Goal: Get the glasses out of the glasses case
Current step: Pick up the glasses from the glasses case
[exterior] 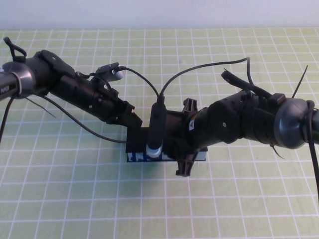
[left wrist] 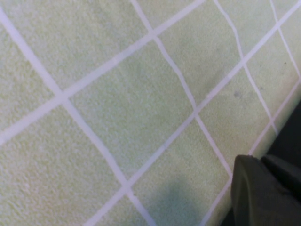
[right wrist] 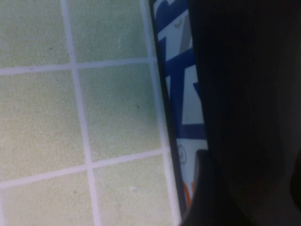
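High view: both arms are converging on the glasses case (exterior: 134, 155), mid-table on the green grid mat (exterior: 60, 199).
Glasses are not showing; extraction is judged pending. Left gripper (exterior: 130, 115): shut, though whether on anything cannot be told; right gripper (exterior: 172, 134): open, though whether it is closing cannot be told.

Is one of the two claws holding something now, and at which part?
It cannot be told. Both the left claw and the right claw are down at the glasses case, the left shut and the right open, but whether either has hold of anything is not clear.
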Tool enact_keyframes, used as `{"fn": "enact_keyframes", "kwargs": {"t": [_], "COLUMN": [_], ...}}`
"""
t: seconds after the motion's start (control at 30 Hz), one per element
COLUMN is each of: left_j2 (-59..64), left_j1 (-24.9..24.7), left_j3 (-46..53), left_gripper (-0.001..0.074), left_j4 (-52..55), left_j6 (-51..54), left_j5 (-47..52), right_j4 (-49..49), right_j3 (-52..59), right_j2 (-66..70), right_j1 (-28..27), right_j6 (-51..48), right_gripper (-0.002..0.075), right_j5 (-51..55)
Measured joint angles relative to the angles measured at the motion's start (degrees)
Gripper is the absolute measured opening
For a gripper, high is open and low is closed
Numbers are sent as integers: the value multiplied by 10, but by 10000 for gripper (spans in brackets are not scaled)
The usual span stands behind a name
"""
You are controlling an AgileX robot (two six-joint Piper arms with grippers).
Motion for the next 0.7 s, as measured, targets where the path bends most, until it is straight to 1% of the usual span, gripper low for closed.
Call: {"fn": "enact_keyframes", "kwargs": {"t": [0.7], "left_j2": [0], "left_j1": [0], "left_j3": [0], "left_gripper": [-4], "left_j4": [0], "left_j6": [0], "left_j5": [5], "right_j4": [-10], "right_j3": [0], "right_j2": [9], "right_j1": [0], "right_j6": [-1], "right_gripper": [323], "right_j5": [-2]}}
